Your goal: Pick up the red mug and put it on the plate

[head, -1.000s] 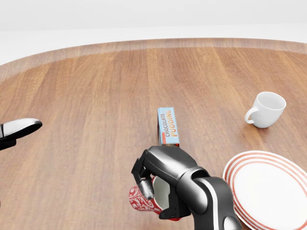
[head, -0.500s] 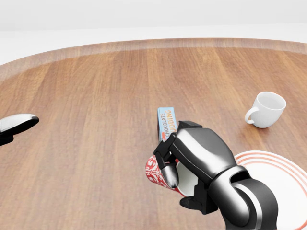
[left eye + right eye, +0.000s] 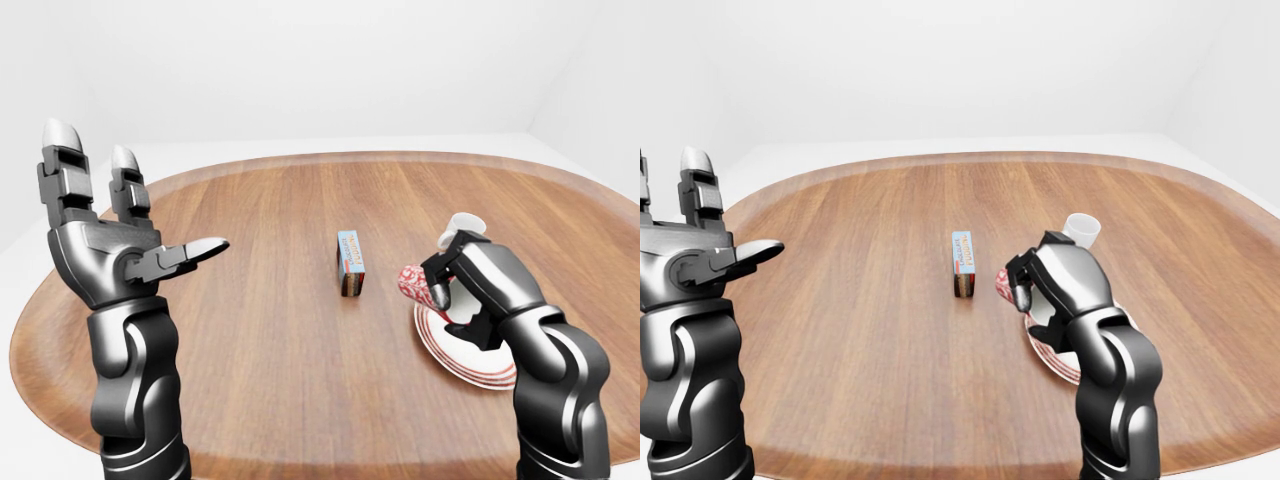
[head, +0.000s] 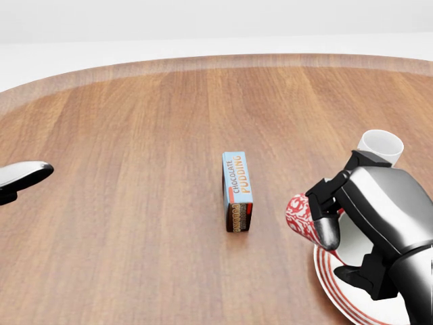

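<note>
My right hand (image 4: 338,223) is shut on the red patterned mug (image 4: 300,217) and holds it tilted at the left rim of the red-striped white plate (image 4: 333,281), at the head view's lower right. The hand hides most of the mug and part of the plate. They also show in the left-eye view, the mug (image 3: 412,283) at the plate's (image 3: 470,365) left edge. My left hand (image 3: 115,235) is open and empty, raised with fingers spread at the left of the left-eye view, far from the mug.
A chocolate pudding box (image 4: 237,190) lies in the middle of the round wooden table (image 4: 135,135). A white mug (image 4: 381,143) stands just above my right hand, partly hidden by it. The table's raised rim (image 3: 300,160) runs all round.
My right hand has carried the red mug from the head view's bottom centre rightward and up to the plate's left rim. The pudding box is uncovered again. The left hand barely moved.
</note>
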Tool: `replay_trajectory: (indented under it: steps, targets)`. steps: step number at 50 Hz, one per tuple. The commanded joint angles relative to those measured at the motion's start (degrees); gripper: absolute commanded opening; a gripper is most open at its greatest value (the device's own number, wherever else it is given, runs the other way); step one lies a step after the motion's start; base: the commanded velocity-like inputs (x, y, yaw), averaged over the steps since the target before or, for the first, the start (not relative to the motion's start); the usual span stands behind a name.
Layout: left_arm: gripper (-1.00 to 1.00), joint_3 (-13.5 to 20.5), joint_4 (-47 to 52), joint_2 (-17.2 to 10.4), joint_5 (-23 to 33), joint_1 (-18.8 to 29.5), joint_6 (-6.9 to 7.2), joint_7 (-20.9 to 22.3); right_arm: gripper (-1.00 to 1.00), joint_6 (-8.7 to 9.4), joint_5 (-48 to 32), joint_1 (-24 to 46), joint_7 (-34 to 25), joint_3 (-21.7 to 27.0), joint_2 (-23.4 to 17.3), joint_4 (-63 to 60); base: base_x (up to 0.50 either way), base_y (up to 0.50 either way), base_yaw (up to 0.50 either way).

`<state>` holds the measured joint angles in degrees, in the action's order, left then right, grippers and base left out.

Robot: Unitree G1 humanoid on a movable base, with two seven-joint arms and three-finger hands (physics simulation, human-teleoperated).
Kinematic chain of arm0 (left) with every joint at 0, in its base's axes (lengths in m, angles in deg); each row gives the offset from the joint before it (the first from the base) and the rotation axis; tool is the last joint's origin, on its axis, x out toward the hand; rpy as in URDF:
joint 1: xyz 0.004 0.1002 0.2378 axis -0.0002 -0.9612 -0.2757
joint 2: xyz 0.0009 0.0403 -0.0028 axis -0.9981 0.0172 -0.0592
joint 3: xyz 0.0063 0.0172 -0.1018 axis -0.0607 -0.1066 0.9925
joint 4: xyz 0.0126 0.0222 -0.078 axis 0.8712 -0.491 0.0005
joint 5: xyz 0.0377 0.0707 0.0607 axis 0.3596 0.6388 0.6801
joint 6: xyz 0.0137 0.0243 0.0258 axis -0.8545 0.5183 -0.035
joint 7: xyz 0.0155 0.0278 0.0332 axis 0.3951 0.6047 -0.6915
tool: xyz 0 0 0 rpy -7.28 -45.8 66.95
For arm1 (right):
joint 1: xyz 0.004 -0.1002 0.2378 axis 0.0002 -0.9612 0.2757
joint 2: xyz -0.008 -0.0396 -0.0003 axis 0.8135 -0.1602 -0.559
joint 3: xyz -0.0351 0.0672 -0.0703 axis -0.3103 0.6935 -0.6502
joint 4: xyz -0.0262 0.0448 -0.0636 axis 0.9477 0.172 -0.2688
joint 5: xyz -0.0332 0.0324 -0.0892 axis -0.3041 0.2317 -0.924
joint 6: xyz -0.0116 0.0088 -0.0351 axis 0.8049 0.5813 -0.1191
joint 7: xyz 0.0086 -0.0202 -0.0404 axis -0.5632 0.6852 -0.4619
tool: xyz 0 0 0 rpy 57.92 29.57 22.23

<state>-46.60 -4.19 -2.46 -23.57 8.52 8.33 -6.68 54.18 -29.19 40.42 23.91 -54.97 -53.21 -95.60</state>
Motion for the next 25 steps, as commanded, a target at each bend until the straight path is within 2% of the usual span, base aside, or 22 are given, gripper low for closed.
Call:
replay_trajectory:
  steps: [1,8,17,23,25]
  targets:
    - [0.94,-0.08,-0.09,0.08,0.33,0.02,0.0,0.11,-1.0,0.0,2.72,0.39,0.0,6.74,-3.96,-0.29,0.0,0.0,0.0]
    - [0.95,-0.31,0.46,0.38,0.41,-0.56,0.0,0.21,-1.0,0.0,4.45,0.41,0.0,9.96,-6.92,4.64,0.0,0.0,0.0]
    - [0.94,-0.6,1.21,0.82,0.45,-1.08,0.0,0.28,-1.0,-0.14,5.35,-1.42,0.0,11.22,-7.67,10.8,0.0,0.0,0.0]
    - [0.94,-0.21,0.7,0.68,0.49,-1.39,0.0,0.7,-1.0,-4.31,5.57,-1.22,0.0,12.2,-9.57,15.04,0.0,0.0,0.0]
    - [0.94,-0.08,1.13,0.64,0.3,-1.48,0.0,0.68,-1.0,-4.65,5.42,-0.58,0.0,12.21,-9.86,16.17,0.0,0.0,0.0]
